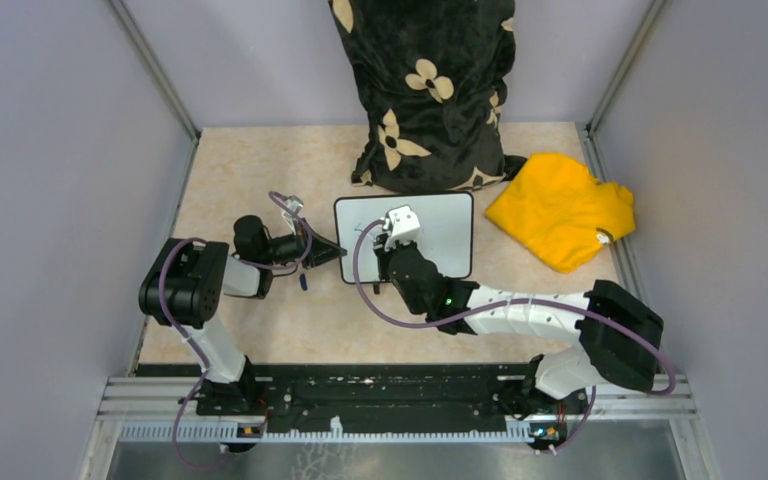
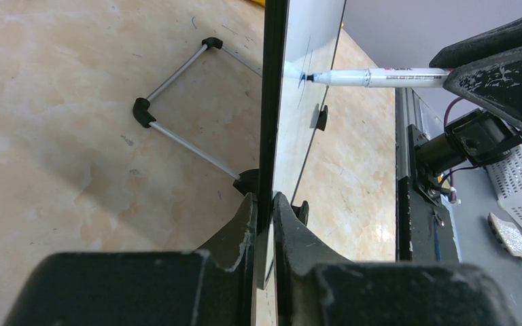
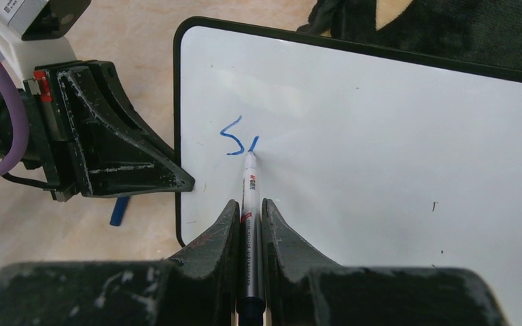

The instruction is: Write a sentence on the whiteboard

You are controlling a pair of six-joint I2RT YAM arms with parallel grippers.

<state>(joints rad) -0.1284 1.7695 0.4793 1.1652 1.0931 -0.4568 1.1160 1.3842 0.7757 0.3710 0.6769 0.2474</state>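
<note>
The whiteboard [image 1: 440,235] is propped up on the table; the right wrist view shows its white face [image 3: 380,156]. My left gripper [image 1: 338,252] is shut on its left edge, one finger on each side of the thin dark frame [image 2: 270,102]. My right gripper [image 3: 248,204] is shut on a white marker [image 3: 250,193], whose tip touches the board near the upper left corner. Of the sentence [image 3: 238,140] there is a blue "s" and a short stroke beside it. In the left wrist view the marker [image 2: 380,77] meets the board from the right.
A yellow cloth [image 1: 560,208] lies right of the board. A black flower-patterned cushion [image 1: 430,90] stands just behind it. A blue cap [image 3: 119,211] lies on the table below my left gripper. The board's wire stand [image 2: 177,75] is folded out behind it. Grey walls enclose three sides.
</note>
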